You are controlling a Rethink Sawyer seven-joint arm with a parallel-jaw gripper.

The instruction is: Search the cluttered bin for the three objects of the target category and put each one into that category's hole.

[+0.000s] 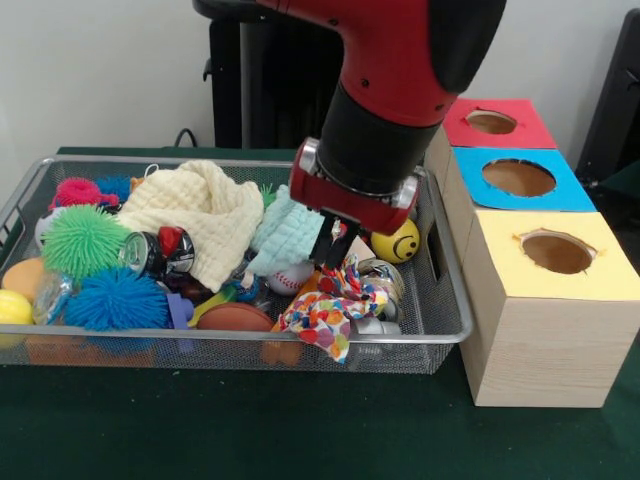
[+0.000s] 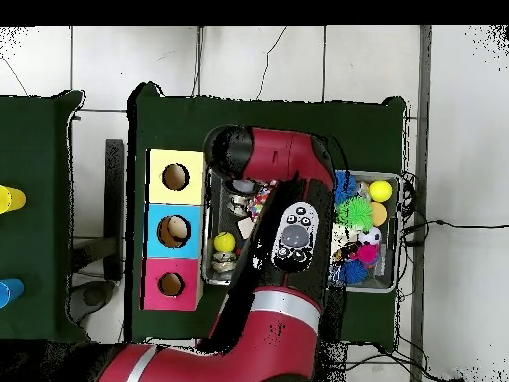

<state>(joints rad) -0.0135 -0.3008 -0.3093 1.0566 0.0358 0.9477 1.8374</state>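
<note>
The wire mesh bin (image 1: 420,338) fills the left and middle of the front view; the overhead view shows it (image 2: 399,231) mostly under the arm. My gripper (image 1: 333,262) reaches down into the bin's right part. Its tips are right at the upper part of a confetti-patterned cloth scrap (image 1: 322,320), which hangs over the bin's front rim. A second multicoloured textile thing does not show. In the overhead view the arm hides the gripper.
Three wooden boxes stand right of the bin: red top (image 1: 525,135), blue top (image 1: 565,195), yellow top (image 1: 600,280), each with a hole. The bin holds a cream waffle cloth (image 1: 200,215), a mint-green cloth (image 1: 285,235), spiky balls (image 1: 85,240), a smiley ball (image 1: 400,243) and cans (image 1: 150,253).
</note>
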